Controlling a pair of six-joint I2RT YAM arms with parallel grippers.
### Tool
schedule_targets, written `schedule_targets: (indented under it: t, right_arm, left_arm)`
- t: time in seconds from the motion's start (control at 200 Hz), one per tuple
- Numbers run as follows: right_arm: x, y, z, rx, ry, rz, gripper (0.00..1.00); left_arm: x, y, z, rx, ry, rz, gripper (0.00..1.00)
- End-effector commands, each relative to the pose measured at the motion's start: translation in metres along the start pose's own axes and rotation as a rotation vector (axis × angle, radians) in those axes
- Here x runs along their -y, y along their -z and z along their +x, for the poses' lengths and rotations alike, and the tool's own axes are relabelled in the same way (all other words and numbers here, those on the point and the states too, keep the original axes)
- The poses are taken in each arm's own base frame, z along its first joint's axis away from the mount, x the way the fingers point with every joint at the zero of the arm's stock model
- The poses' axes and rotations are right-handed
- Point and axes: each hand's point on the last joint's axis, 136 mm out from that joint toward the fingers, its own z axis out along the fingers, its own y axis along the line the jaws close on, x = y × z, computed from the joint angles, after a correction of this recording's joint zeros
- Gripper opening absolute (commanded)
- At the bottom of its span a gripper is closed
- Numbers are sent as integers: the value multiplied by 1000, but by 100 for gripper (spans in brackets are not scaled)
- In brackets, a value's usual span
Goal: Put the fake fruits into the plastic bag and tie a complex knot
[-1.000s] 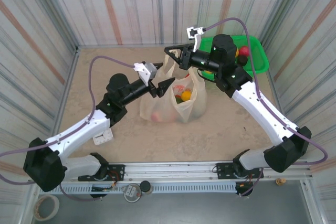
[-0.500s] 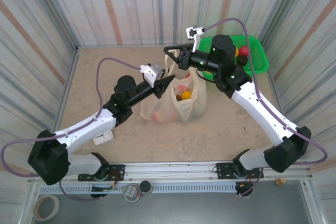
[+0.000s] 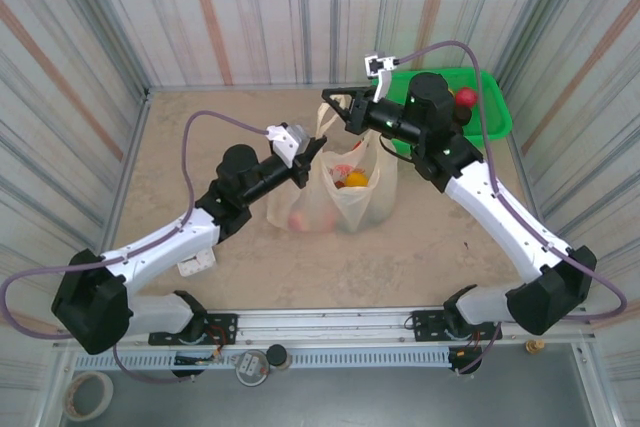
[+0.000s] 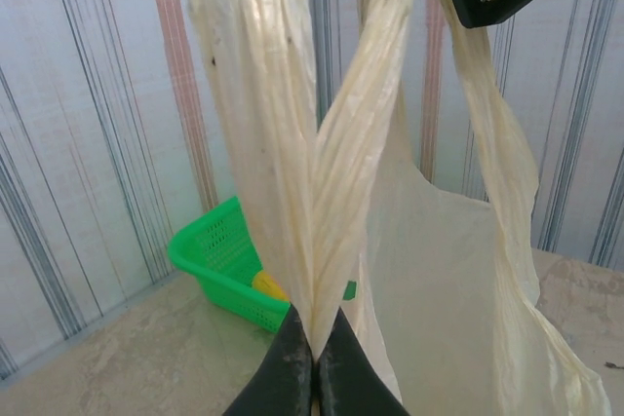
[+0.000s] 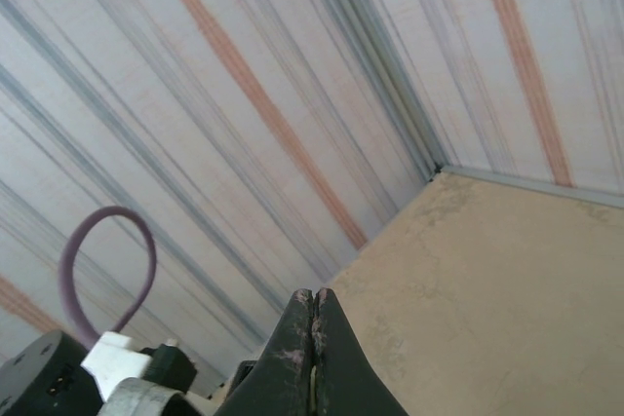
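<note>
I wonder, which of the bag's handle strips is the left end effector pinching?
The two centre strips converging into the shut left end effector; the right-hand strip hangs from the right end effector.

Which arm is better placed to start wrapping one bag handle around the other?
Probably left. The left gripper has its jaws shut on the crossed handle strips of the thin translucent cream-yellow plastic bag, below and beside the right gripper, which pins the other strip higher up.

right gripper [image 5: 312,296]: jaws closed | purple cable [image 5: 76,245]: loop against striped wall [image 5: 244,75]
</note>
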Motion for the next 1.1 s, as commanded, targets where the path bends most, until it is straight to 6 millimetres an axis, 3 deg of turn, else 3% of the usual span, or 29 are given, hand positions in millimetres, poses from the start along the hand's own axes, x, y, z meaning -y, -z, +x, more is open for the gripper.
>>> schedule_targets:
  t: [0.0,0.09,0.13,0.276,0.336,0.541,0.721,0.822,1.097]
  right_arm:
    - [-6,19,-23,93,41,19,7]
    - [-22,19,-21,62,104,-40,42]
    - [-30,23,-23,41,144,-62,52]
    - [-64,57,-30,10,313,-200,60]
    - [-67,73,-34,19,356,-213,61]
    - [-22,103,-30,45,490,-20,71]
    - [29,99,3,-10,613,76,84]
    - [59,100,6,-37,563,96,87]
    - [88,100,26,-39,572,-14,87]
  left_arm:
    - [-4,13,-3,-26,-35,-12,0]
    - [-6,15,-4,-60,45,37,0]
    - [-4,14,-5,-80,89,74,0]
    - [-10,15,-2,-128,170,102,0]
    - [-15,16,1,-127,188,97,0]
    - [-30,21,7,-112,241,90,0]
    - [-31,23,2,-85,247,100,0]
    - [-29,24,1,-76,255,112,0]
    - [-29,27,-5,-56,246,110,0]
